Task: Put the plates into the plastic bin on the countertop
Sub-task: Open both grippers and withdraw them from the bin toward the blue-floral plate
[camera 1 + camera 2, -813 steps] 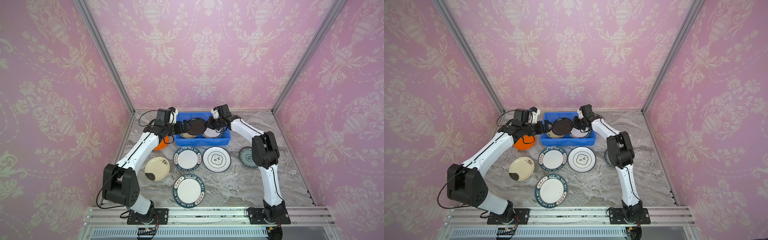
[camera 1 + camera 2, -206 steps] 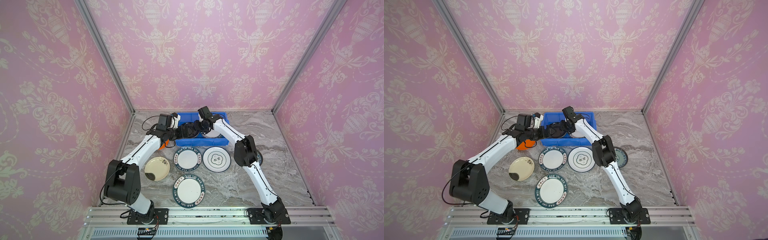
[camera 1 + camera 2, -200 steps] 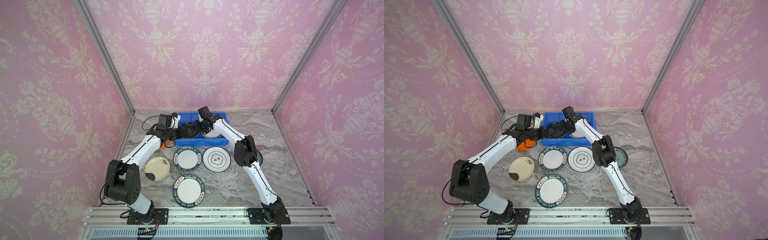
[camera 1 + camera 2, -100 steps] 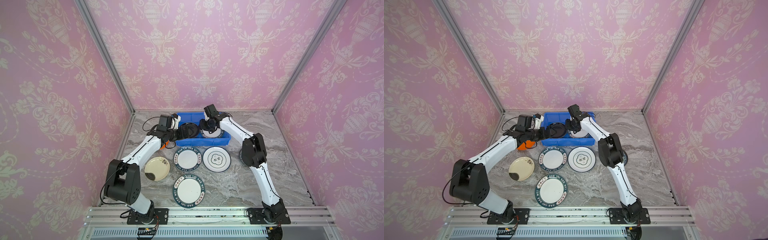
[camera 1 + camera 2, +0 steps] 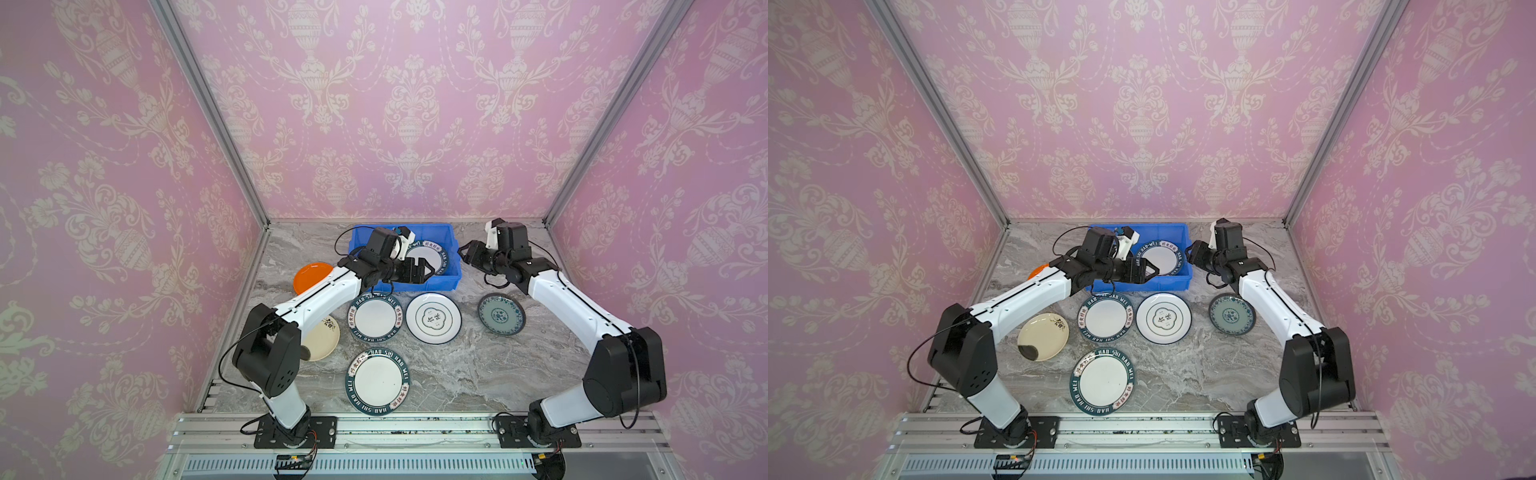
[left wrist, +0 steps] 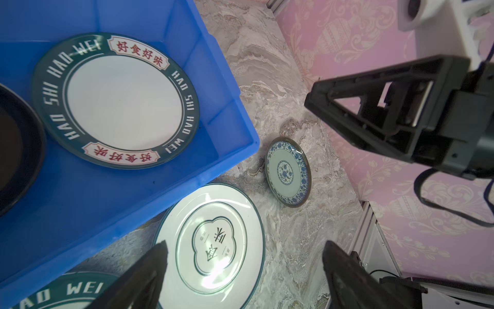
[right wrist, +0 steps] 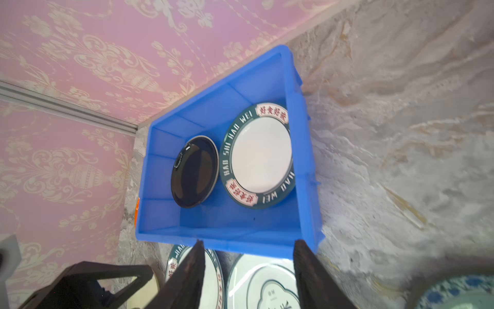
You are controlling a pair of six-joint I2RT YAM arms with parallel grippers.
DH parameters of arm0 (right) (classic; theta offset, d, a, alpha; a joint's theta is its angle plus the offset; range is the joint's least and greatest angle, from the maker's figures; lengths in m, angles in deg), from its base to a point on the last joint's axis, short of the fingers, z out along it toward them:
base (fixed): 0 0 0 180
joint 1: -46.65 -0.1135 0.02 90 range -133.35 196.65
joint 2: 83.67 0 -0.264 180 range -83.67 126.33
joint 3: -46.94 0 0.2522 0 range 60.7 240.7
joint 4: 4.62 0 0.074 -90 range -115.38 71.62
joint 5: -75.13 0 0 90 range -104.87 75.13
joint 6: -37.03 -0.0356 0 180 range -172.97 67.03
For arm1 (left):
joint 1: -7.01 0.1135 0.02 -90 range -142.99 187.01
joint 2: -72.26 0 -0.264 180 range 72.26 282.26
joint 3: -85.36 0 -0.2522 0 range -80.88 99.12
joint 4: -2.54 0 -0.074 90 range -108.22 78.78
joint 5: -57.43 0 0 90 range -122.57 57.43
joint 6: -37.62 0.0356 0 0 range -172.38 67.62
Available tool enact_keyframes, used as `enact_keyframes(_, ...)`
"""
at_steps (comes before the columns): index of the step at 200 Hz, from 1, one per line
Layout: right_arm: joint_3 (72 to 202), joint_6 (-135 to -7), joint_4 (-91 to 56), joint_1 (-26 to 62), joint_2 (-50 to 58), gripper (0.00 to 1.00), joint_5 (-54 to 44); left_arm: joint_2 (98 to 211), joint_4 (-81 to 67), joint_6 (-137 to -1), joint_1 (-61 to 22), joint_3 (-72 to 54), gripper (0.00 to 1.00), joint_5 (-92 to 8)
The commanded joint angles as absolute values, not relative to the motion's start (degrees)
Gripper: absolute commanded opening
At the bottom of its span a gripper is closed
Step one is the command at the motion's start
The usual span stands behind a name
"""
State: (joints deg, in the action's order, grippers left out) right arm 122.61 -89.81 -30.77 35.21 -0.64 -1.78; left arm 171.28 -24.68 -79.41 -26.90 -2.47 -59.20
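Plates lie on the grey tabletop (image 5: 478, 374), and three more are in the blue bin (image 5: 444, 283). The bin stands at the back, by the pink wall (image 5: 415, 124).

Inside the bin, a white plate with a teal rim (image 7: 260, 157) lies on the right side. A black plate (image 7: 193, 171) sits just beside it on the left, and their edges look like they touch. In both top views the left arm (image 5: 316, 295) hides the black plate.

The left hand (image 5: 426, 270) hangs over the near side of the bin. Its two fingers are spread wide, with nothing between them. The right hand (image 5: 463, 253) is just to the right of the bin, above the tabletop, and points at it. Its fingers are apart too, and it holds nothing.

Six plates lie out on the tabletop. An orange plate (image 5: 311, 276) is near the bin, on its left. In front of the bin there is a row of three. A second teal-rim plate (image 5: 375, 316) comes first. A white plate with a flower-shaped mark (image 5: 433, 318) in its middle lies just beside it. A blue-patterned plate (image 5: 500, 313) is further right, a bit apart.

A cream plate (image 5: 1042, 336) with a dark blotch lies on the left, close to the left arm. A third teal-rim plate (image 5: 377, 381) lies nearest the front, by itself.
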Motion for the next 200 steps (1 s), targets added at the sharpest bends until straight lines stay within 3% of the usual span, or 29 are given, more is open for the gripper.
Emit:
enact_keyframes(1, 114.13, -92.00, -28.84, 37.65, -7.48, 0.54, -1.41, 174.75, -23.87, -79.10, -30.25, 1.53, 0.85, -58.71)
enact_keyframes(28, 104.67, -93.58, -27.69, 43.09, -16.97, 0.53, -2.11, 180.65, -23.73, -79.85, -35.02, 6.10, 0.71, -60.28)
enact_keyframes(85, 93.32, -96.34, -26.69, 53.59, -29.93, 0.50, -2.04, 194.62, -27.22, -80.49, -42.24, 19.52, 0.53, -61.80)
enact_keyframes(131, 90.49, -96.92, -24.98, 55.15, -30.91, 0.50, 0.23, 202.88, -30.07, -82.11, -43.83, 26.88, 0.46, -59.29)
enact_keyframes(200, 90.16, -96.39, -24.37, 56.05, -30.15, 0.50, 1.12, 208.49, -34.51, -81.39, -43.97, 31.25, 0.47, -55.85)
